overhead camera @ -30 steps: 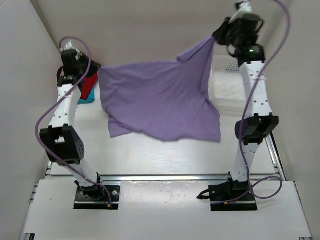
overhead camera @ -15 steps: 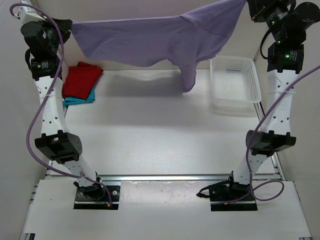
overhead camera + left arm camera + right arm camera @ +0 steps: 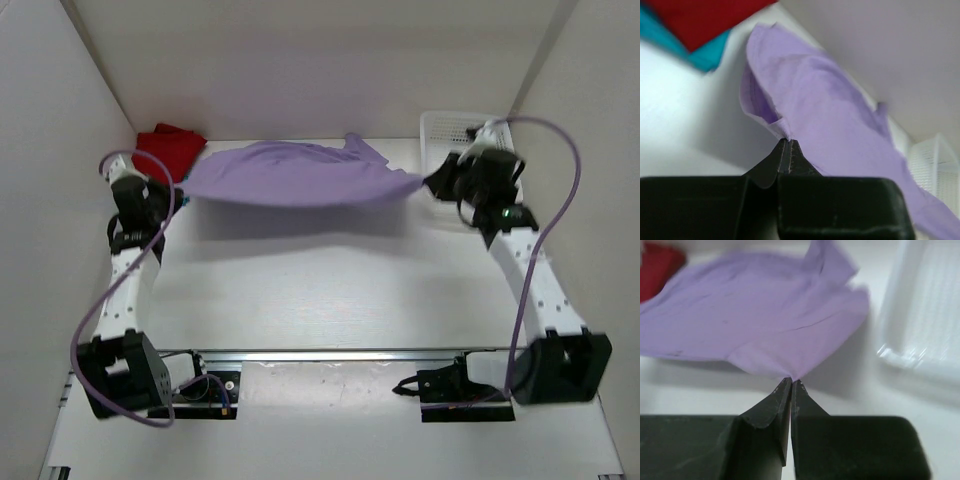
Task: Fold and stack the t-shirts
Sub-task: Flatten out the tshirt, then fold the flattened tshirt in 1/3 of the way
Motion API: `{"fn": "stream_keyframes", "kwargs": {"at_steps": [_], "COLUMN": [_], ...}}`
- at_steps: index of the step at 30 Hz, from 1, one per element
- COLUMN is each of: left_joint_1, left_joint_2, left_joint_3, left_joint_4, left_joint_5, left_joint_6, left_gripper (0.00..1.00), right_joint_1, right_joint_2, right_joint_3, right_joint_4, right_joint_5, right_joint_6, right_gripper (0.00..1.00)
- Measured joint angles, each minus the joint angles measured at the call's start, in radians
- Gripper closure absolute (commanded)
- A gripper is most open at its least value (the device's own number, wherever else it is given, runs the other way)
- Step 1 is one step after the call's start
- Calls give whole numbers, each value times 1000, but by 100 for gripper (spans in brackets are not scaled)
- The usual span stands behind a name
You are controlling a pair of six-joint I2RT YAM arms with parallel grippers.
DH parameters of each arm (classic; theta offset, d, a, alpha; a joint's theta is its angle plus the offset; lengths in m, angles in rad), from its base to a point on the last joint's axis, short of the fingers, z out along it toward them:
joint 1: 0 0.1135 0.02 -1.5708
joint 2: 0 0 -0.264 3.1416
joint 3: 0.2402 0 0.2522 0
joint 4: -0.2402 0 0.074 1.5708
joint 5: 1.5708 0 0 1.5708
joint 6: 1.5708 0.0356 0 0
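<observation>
**Lilac shirt stretched between the two hands**

The lilac t-shirt [image 3: 290, 175] hung spread out between both arms, over the far half of the worktop [image 3: 320, 290]. It was wide from left to right and lay almost flat in the air, and a soft shadow fell on the surface under it. The left hand [image 3: 180, 195] was clenched on the left corner of the cloth. In the left wrist view its two black fingers met at the tips, with a small fold of the hem pinched between them. The right hand [image 3: 430, 183] was clenched in the same way on the opposite corner, and the cloth fanned away from its closed tips. One sleeve stood up a little at the far edge of the shirt.

The red t-shirt [image 3: 170, 148] lay in the far left corner of the worktop, near the left hand. It lay on top of the teal t-shirt [image 3: 697, 55], of which only an edge showed. The white mesh basket [image 3: 445, 128] stood in the far right corner, just behind the right hand. None of the shirts was in it.
</observation>
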Motion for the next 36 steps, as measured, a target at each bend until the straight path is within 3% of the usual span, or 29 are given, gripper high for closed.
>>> {"fn": "stream_keyframes", "kwargs": {"at_steps": [5, 10, 15, 20, 23, 29, 36], "left_joint_1": [72, 96, 135, 124, 121, 135, 150], "left_joint_2": [-184, -275, -324, -362, -341, -153, -6], "left_joint_3": [-305, -493, -582, -581, -579, -543, -437], "left_joint_4": [16, -1, -44, -73, -55, -8, 37], "left_joint_5": [5, 62, 97, 85, 94, 116, 111], "left_joint_6": [16, 21, 41, 69, 65, 8, -34], "left_gripper": [100, 100, 100, 100, 100, 100, 100], "right_joint_1": [205, 166, 143, 257, 291, 161, 105], "right_joint_2": [-376, -686, -843, -911, -852, -443, -67], "right_joint_3": [-434, -728, -810, -801, -801, -721, -447], "right_joint_4": [-45, -200, -357, -436, -407, -190, 14], "right_joint_5": [84, 68, 31, 113, 138, 89, 90], "right_joint_6": [61, 179, 302, 388, 403, 343, 274], "right_gripper": [100, 100, 100, 100, 100, 100, 100]}}
